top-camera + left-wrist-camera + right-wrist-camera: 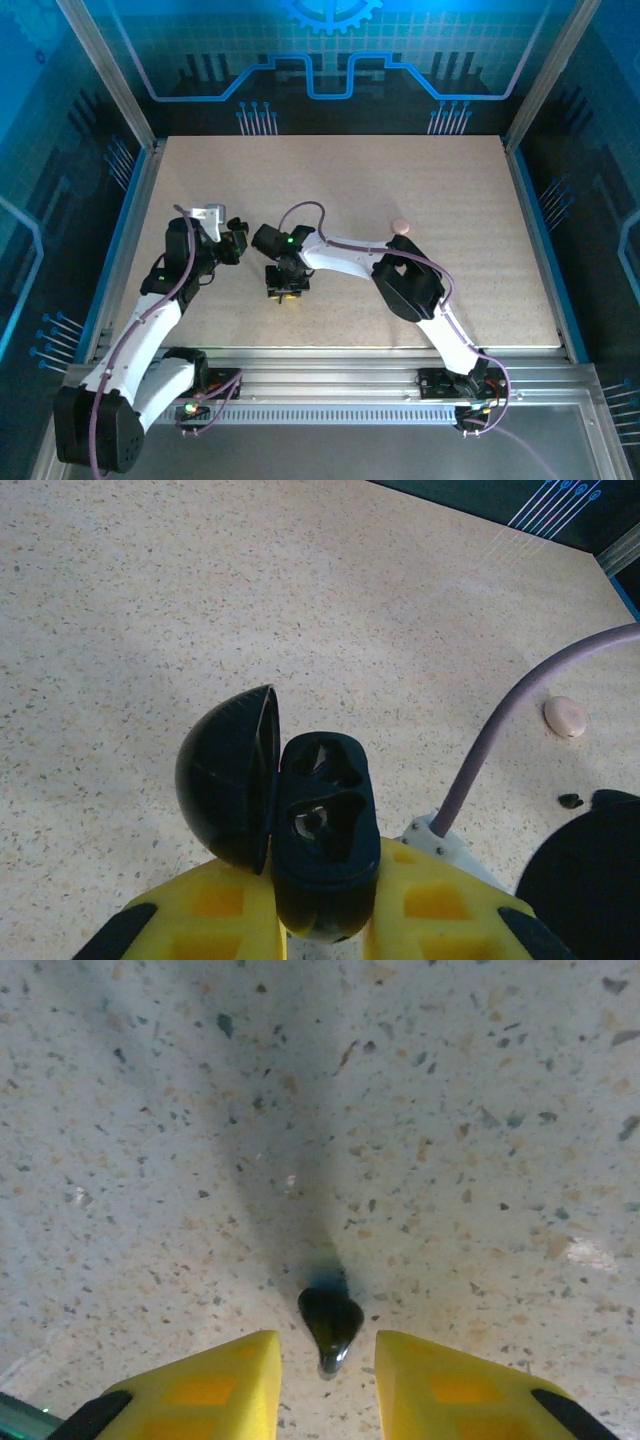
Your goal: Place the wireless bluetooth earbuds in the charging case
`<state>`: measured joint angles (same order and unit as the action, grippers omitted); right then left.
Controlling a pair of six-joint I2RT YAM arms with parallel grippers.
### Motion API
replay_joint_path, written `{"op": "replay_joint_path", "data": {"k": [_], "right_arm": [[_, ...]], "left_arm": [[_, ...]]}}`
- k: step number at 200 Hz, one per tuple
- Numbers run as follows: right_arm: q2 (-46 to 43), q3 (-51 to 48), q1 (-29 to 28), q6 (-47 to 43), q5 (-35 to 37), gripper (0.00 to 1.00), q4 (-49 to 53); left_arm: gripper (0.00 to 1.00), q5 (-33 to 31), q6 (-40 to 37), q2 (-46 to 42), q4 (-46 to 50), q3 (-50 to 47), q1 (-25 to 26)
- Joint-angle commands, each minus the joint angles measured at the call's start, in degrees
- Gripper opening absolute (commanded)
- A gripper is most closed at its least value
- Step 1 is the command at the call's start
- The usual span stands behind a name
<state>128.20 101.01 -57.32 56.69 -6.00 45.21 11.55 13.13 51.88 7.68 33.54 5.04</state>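
Open case (pixel 325 810) looks empty.
Your left end effector (pixel 320 925) grips it; your right end effector (pixel 328 1370) straddles one earbud (pixel 330 1322), unclenched.

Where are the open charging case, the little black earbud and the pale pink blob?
charging case (pixel 325 825), left wrist view, on its socketed base
earbud (pixel 330 1322), right wrist view, on its rounded body
pink blob (pixel 565 717), left wrist view, on its middle
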Motion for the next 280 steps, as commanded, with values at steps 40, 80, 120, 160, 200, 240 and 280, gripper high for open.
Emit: {"op": "replay_joint_path", "data": {"k": [40,80,120,160,200,240,280], "right_arm": [[1.5,1.0,0.1,-1.2,4.0,0.3,0.0],[1.9,1.1,0.2,-1.5,5.6,0.27,-0.3],[1.2,-0.6,-0.1,-0.8,4.9,0.22,-1.2],[-1.6,-3.1,0.1,-0.4,6.0,0.19,-2.4],[-6.9,-9.1,0.5,-1.0,7.8,0.19,-7.0],[-11.8,-16.1,1.9,-2.8,8.5,0.19,-12.5],[-16.9,-23.3,3.7,-5.2,9.0,0.19,-17.7]], "left_arm": [[0.08,0.9,-0.5,-1.5,-2.1,-1.8,-0.6],[0.09,0.1,-0.9,-1.5,-1.9,-1.5,-0.5],[0.09,-0.2,-1.3,-1.4,-1.5,-1.5,-0.6],[0.09,-0.2,-1.2,-0.9,-1.8,-1.5,-0.6],[0.09,1.3,-1.2,0.5,-2.0,-1.4,-0.6],[0.08,1.3,-1.2,1.9,-2.7,-0.9,-0.4],[0.08,2.7,-0.7,2.4,-4.9,-1.4,0.0]]}}
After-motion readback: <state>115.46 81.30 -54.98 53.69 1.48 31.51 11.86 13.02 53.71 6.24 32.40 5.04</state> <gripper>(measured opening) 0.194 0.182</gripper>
